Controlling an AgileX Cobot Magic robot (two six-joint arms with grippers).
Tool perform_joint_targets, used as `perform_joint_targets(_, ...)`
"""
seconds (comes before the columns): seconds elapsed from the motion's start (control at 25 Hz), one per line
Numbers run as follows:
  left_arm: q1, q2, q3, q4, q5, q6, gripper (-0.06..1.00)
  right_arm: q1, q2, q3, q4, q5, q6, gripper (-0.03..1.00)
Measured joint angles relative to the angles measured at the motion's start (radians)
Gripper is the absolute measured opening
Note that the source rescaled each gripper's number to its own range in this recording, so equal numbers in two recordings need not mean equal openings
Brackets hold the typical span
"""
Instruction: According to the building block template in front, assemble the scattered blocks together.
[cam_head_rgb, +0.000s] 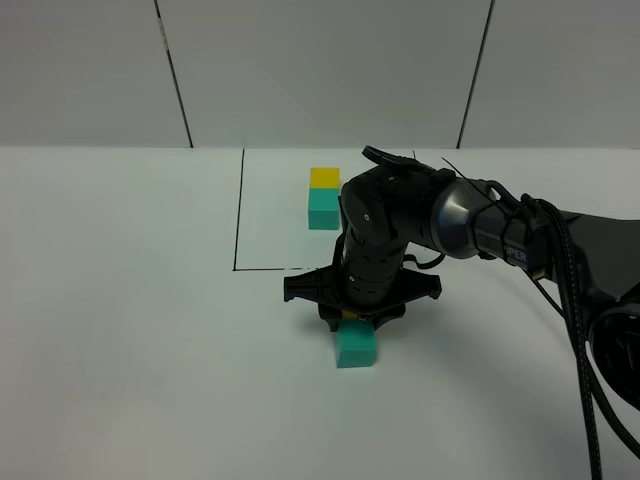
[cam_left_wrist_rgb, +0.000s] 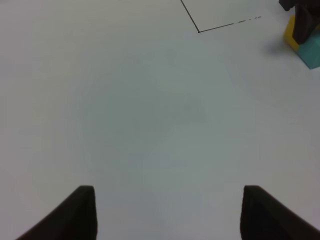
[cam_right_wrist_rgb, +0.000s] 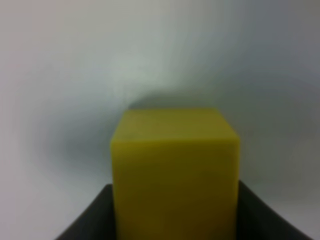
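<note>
White tabletop (cam_head_rgb: 120, 300) and pale panelled walls are filling the head view, with a thin black outline marking a rectangle toward the far side. Inside that outline the building block template (cam_head_rgb: 323, 199) is sitting, yellow on the far side and teal on the near side, joined as one pair. I am working the right gripper (cam_head_rgb: 352, 316) just outside the near edge of the outline, where it is pinching the yellow cube (cam_right_wrist_rgb: 175, 170) between its fingers; the right wrist view is showing the cube filling the gap with a dark finger pressing on either flank. The teal cube (cam_head_rgb: 357, 345) is lying on the tabletop directly on the near side of the yellow one, apparently touching it, though the gripper is hiding the seam. I am judging this as the joining step, nearly complete: yellow far, teal near, matching the template. Next I am expecting to need a check that the faces are flush, then a gentle release without dragging the yellow cube askew. The left gripper (cam_left_wrist_rgb: 167, 212) is hovering spread and empty over bare tabletop, well apart.
</note>
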Motion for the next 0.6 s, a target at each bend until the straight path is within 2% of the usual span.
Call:
perform_joint_targets(0.08, 0.000, 0.000, 0.000, 0.000, 0.000, -0.001, 0.38, 0.000, 0.000, 0.000, 0.000, -0.001, -0.001, 0.03)
perform_joint_targets(0.12, 0.000, 0.000, 0.000, 0.000, 0.000, -0.001, 0.38, 0.000, 0.000, 0.000, 0.000, -0.005, -0.001, 0.08)
perform_joint_targets(0.16, 0.000, 0.000, 0.000, 0.000, 0.000, -0.001, 0.38, 0.000, 0.001, 0.000, 0.000, -0.008, -0.001, 0.18)
perform_joint_targets(0.36, 0.000, 0.000, 0.000, 0.000, 0.000, -0.001, 0.38, 0.000, 0.002, 0.000, 0.000, -0.015, -0.001, 0.94)
perform_joint_targets(0.4, 0.000, 0.000, 0.000, 0.000, 0.000, -0.001, 0.38, 0.000, 0.002, 0.000, 0.000, -0.015, -0.006, 1.00)
perform_joint_targets(0.6, 0.000, 0.000, 0.000, 0.000, 0.000, -0.001, 0.38, 0.000, -0.058, 0.000, -0.022, -0.009, -0.054, 1.00)
